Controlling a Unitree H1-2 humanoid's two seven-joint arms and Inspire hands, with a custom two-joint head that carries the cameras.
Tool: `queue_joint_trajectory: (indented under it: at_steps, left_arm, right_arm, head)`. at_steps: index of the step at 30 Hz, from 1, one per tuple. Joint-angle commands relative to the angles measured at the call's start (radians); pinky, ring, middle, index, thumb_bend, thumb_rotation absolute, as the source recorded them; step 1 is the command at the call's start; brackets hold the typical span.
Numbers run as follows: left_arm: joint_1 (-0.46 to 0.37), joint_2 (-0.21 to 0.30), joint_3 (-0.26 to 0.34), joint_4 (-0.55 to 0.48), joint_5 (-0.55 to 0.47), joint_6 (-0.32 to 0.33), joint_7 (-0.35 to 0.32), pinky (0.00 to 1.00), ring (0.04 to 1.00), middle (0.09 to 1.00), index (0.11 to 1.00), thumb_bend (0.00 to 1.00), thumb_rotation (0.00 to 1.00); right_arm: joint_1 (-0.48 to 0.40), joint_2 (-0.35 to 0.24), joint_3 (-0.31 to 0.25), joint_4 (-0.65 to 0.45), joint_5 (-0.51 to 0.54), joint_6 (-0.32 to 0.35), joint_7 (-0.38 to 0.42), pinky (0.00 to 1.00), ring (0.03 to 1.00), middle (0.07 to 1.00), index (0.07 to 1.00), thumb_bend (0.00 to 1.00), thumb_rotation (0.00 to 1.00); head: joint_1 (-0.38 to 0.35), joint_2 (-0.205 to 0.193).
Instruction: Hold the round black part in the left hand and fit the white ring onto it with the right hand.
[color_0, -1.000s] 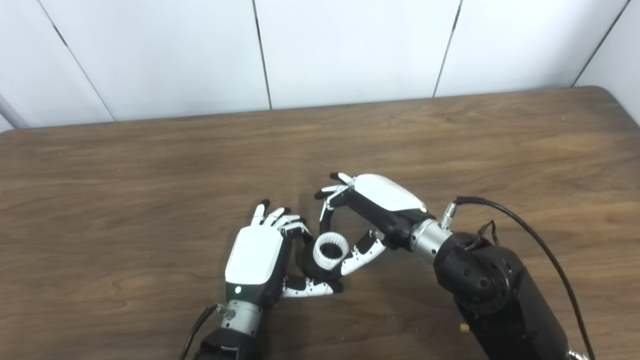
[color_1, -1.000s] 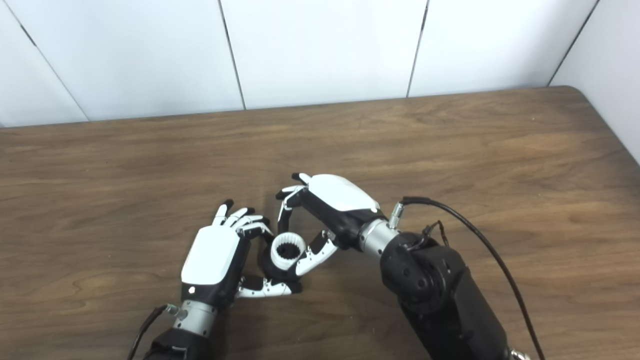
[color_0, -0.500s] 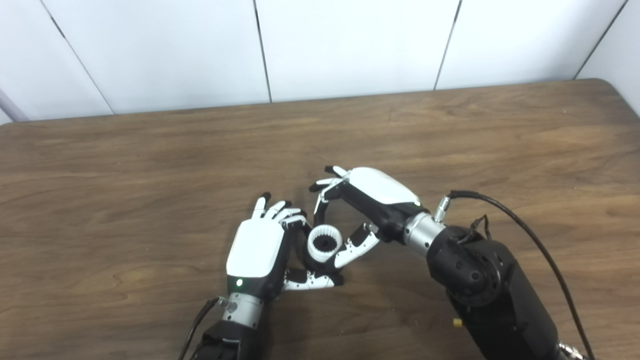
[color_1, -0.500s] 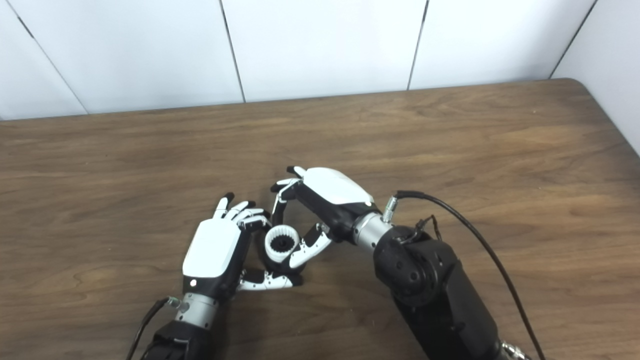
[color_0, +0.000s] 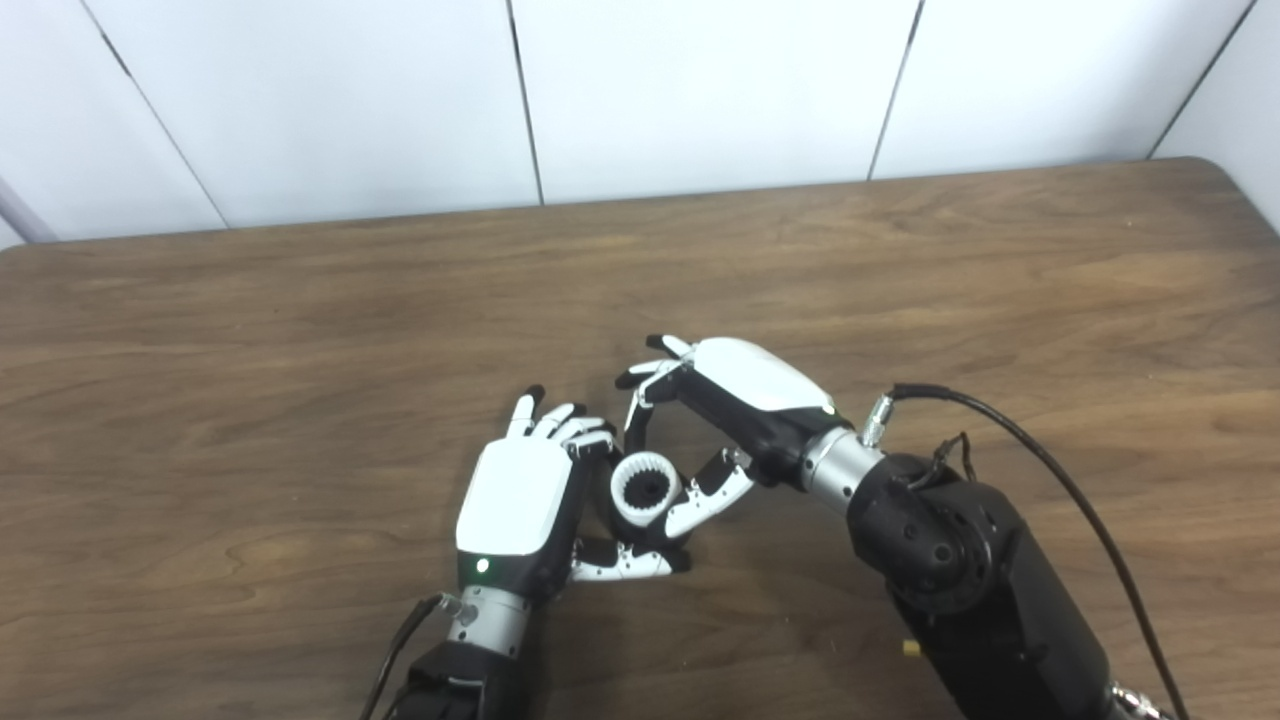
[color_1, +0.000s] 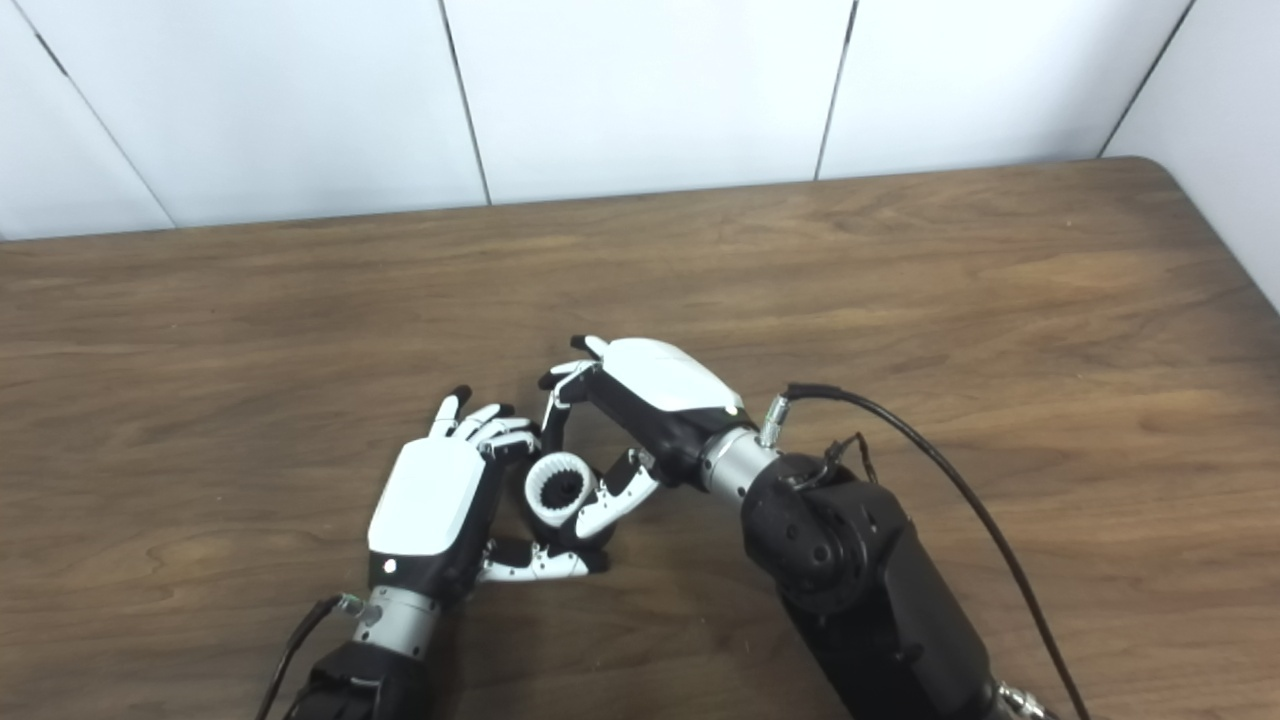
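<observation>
Your left robot hand (color_0: 515, 500) cups the round black part (color_0: 622, 520) low over the table (color_0: 300, 330), steadying it while your right robot hand (color_0: 735, 410) pinches the white ring (color_0: 645, 487) on top.

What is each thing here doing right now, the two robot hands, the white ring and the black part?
Left robot hand: shut on the black part.
Right robot hand: shut on the white ring.
White ring: toothed inside, sitting on the black part.
Black part: mostly hidden under the ring.
</observation>
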Motion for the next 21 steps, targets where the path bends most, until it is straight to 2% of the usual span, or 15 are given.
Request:
queue_joint_trajectory:
  at_steps: [1,21]
  left_arm:
    - [0.003,-0.004,-0.01,-0.021,0.014,-0.007,-0.009,1.0,0.861,0.751,0.485,0.52,0.05]
    - [0.009,0.007,-0.003,-0.035,-0.002,-0.01,-0.02,1.0,0.865,0.753,0.485,0.52,0.05]
  right_arm:
    - [-0.013,0.007,-0.001,-0.009,0.004,-0.028,-0.03,1.0,0.999,0.853,0.484,0.52,0.13]
    - [-0.024,-0.003,-0.036,-0.007,0.023,-0.006,-0.026,1.0,1.0,0.864,0.484,0.52,0.13]
  head:
    - [0.0,0.001]
    - [-0.008,0.015]
